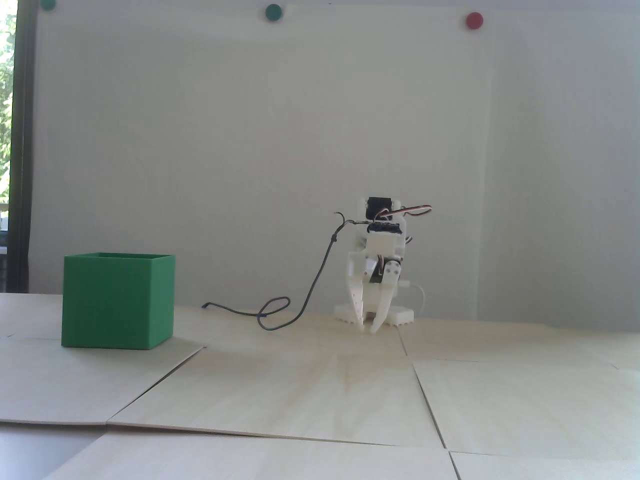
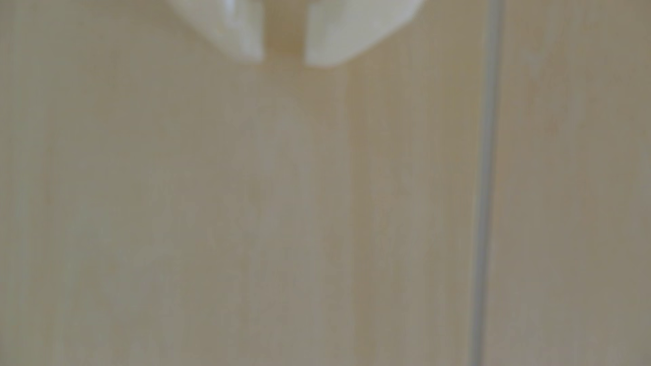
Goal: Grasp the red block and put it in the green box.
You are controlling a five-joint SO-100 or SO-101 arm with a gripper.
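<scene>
The white arm (image 1: 380,250) sits folded at the back of the wooden table (image 1: 320,390), its gripper (image 1: 368,327) pointing down at a tilt with the tips just above the boards. The fingertips (image 2: 246,38) show a narrow gap in the blurred wrist view, nearly together, nothing between them. The green box (image 1: 117,302) stands well off to the left in the fixed view, open top up, on the table. The red block is not visible in either view. A dark cable (image 1: 300,300) loops across the table between box and arm. In the wrist view a seam (image 2: 486,176) between boards runs down the right side.
</scene>
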